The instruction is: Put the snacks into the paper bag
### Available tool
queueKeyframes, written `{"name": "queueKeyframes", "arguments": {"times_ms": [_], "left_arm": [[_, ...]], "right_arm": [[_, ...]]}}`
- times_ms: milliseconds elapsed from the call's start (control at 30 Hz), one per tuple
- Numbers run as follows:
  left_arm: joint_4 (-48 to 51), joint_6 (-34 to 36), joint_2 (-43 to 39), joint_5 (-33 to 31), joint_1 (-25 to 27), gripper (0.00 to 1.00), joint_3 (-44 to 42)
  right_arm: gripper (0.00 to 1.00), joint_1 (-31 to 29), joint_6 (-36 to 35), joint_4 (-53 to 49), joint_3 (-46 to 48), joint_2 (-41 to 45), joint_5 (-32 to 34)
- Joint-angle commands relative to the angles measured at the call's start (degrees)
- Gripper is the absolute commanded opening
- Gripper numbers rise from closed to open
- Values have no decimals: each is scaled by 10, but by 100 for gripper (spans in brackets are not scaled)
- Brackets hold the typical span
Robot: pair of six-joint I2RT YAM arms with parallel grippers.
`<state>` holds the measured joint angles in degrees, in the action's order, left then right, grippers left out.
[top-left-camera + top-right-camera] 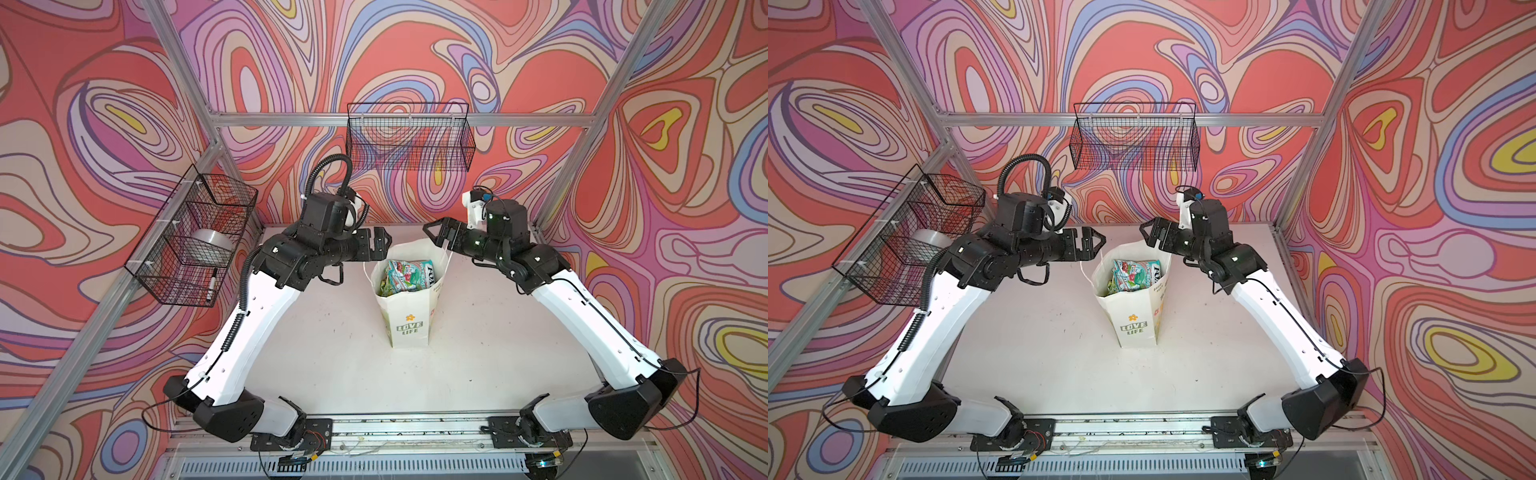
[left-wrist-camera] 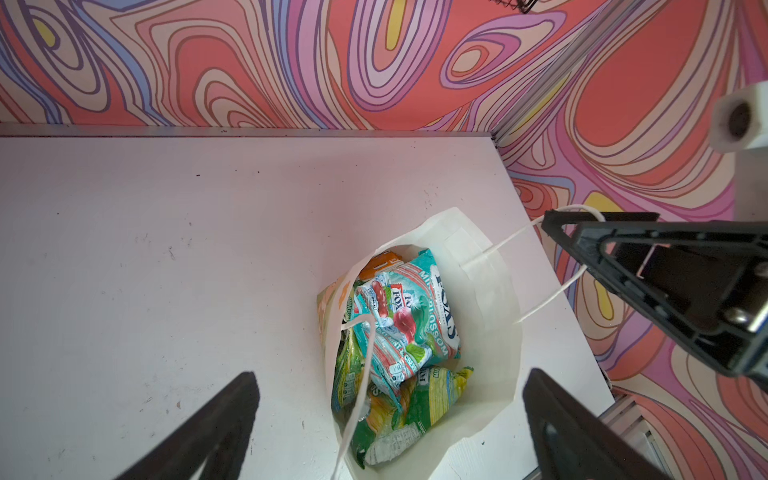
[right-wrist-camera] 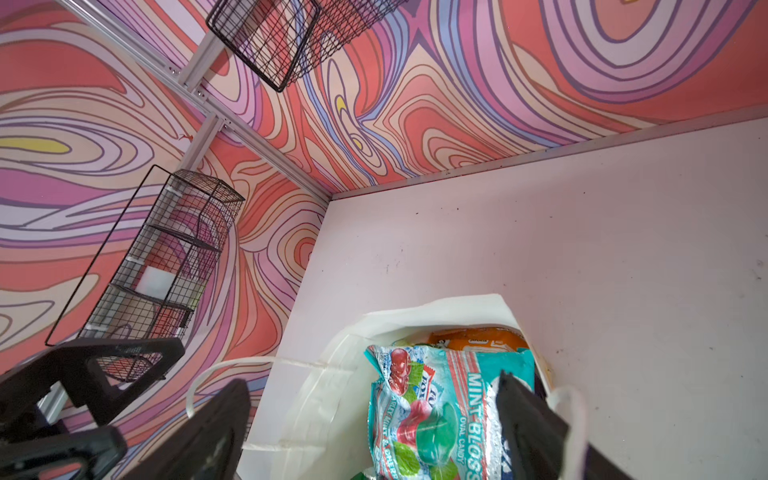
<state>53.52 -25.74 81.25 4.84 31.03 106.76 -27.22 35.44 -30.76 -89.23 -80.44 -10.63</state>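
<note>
While both top views show snacks (image 1: 409, 272) in the upright paper bag (image 1: 409, 328) mid table (image 1: 324, 357), with left gripper (image 1: 384, 241) and right gripper (image 1: 428, 236) spread wide, holding nothing, at its far rim, left wrist view shows a cord handle (image 2: 511, 237) seemingly hooked on the right gripper's finger, right wrist view too, so unhook it gently before retreating.

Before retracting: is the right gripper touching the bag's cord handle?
Touching. Left wrist view: the cord handle loops around a finger of the right gripper.

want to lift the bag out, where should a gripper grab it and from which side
Grip the cord handle on the right-arm side of the paper bag, coming from the right: it loops clear of the rim, while the other handle stands up off the left rim.
</note>
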Motion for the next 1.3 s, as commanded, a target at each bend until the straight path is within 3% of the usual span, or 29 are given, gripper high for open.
{"name": "queueKeyframes", "arguments": {"times_ms": [0, 200, 467, 600, 733, 900, 1000, 1100, 1267], "left_arm": [[-23, 7, -30, 35, -4, 100, -10], [-74, 4, -84, 70, -4, 100, -56], [-66, 11, -101, 43, -4, 100, -72], [-58, 15, -109, 4, -4, 100, -69], [-106, 6, -151, -90, -3, 100, -124], [-195, -4, -241, -233, -4, 100, -282], [-224, -28, -293, -344, -4, 100, -383], [-257, -46, -329, -412, -4, 100, -478], [-391, -22, -332, -536, -4, 100, -643]], "right_arm": [[98, -1, -2, -8, -2, 33, 61], [98, -1, 14, -37, 14, 52, 109], [98, -1, 21, -51, 39, 66, 114], [98, -1, -36, -84, -14, 73, 165], [98, -1, -79, -72, -35, 100, 213], [99, -1, -103, 27, 108, 189, 324], [98, 0, -118, 48, 181, 204, 389], [99, 1, -132, 83, 259, 210, 448], [98, 38, -189, 283, 437, 216, 431]]}}
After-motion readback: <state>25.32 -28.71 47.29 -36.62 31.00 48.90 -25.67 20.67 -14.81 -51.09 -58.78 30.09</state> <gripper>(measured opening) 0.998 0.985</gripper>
